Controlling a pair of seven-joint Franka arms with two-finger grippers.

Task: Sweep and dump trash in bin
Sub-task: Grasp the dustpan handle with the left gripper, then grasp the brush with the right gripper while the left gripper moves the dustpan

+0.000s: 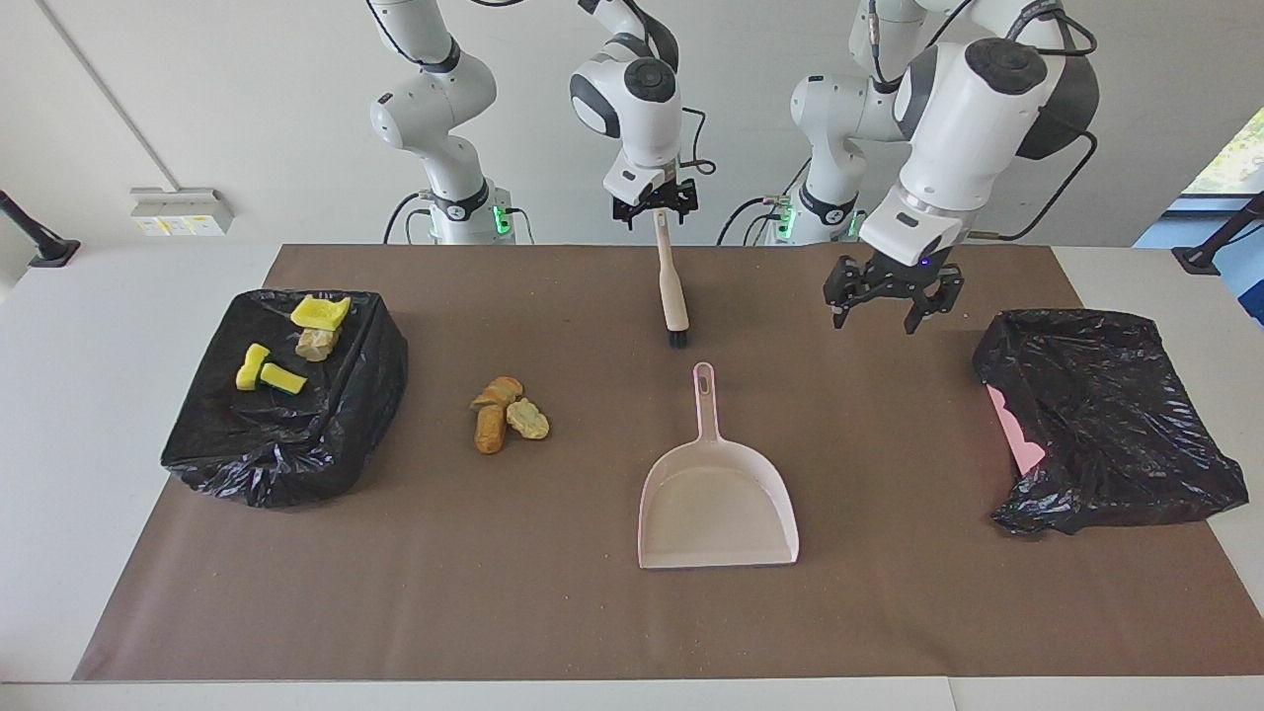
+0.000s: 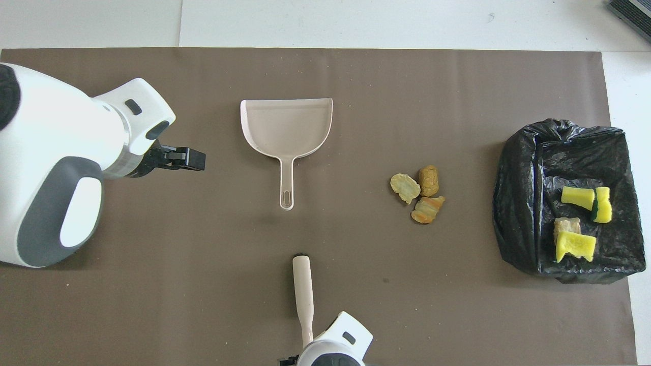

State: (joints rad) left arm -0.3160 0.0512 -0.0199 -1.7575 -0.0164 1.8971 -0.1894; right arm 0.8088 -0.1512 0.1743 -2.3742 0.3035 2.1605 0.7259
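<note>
Three brown trash scraps (image 1: 509, 413) left of centre on the mat, well apart from both grippers, right gripper (image 1: 656, 209) top centre open near brush (image 1: 672, 296), left gripper (image 1: 886, 296) released, upper right.

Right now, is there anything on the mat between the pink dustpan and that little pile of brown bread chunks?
No. In both views the brown mat is bare between the dustpan and the bread chunks; the brush lies nearer the robots.
</note>
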